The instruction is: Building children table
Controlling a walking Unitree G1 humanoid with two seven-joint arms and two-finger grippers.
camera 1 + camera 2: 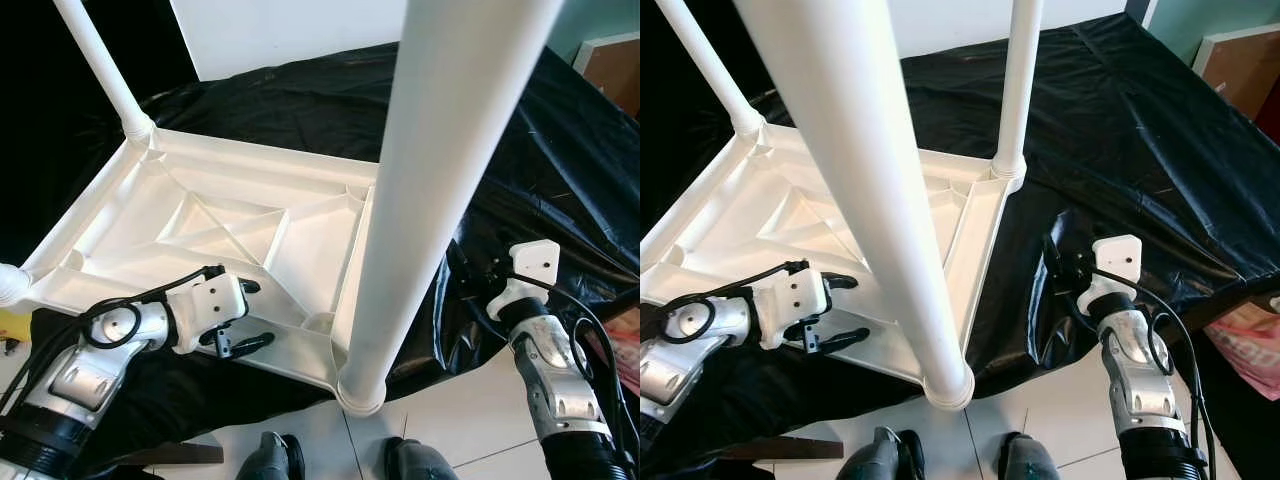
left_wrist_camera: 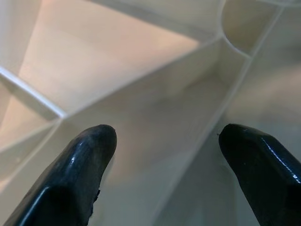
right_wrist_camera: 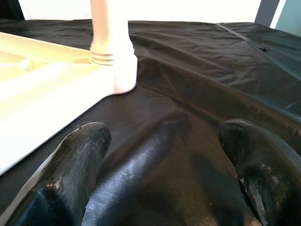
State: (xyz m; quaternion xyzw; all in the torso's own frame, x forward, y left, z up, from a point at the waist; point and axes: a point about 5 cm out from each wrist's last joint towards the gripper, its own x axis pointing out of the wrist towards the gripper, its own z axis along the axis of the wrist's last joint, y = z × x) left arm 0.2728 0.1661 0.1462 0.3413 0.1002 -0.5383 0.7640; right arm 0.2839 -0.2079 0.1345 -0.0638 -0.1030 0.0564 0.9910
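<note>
legs on, white ribbed plastic tabletop point(image 1: 200, 235) upside down on black sheet point(image 1: 1120, 130).
left gripper point(image 1: 240, 315) jaws spread at its near rim, right gripper point(image 3: 164, 169) jaws spread beside; i'd grip the rim and flip.

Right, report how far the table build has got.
Done: the upside-down white tabletop has legs standing in its corners. In hand: the open left gripper sits over its near edge. The open right gripper hovers above the black sheet. Left: flipping it upright.
</note>
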